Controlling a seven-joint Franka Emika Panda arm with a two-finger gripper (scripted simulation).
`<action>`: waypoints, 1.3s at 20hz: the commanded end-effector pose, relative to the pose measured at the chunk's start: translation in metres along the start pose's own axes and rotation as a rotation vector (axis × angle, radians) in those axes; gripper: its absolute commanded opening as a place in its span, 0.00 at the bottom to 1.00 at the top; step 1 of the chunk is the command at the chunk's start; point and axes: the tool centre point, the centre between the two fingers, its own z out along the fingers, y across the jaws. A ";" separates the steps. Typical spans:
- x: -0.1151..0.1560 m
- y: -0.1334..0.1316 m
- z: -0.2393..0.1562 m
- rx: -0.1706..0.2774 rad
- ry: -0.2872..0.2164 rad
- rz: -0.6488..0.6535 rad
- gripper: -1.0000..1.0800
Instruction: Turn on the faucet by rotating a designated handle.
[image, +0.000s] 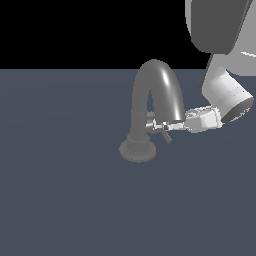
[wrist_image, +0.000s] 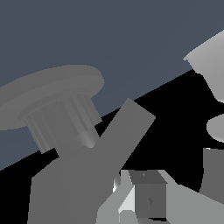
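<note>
Silvery handle (image: 159, 125) sits touching the fingers (image: 172, 126).

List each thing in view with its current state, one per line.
faucet: upright on the table, no water visible.
handle: sticks out sideways from the lower column, gripper at it.
gripper: reaching in level beside the handle; open or shut unclear.
table: flat, bearing the faucet.

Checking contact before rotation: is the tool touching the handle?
Cannot tell. In the exterior view the tool overlaps the handle beside the faucet, with no plain contact or gap.
</note>
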 end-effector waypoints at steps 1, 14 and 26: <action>0.012 -0.011 0.000 0.015 0.000 0.009 0.00; 0.037 -0.034 0.000 0.019 -0.010 0.033 0.00; 0.054 -0.049 0.000 0.022 -0.016 0.049 0.00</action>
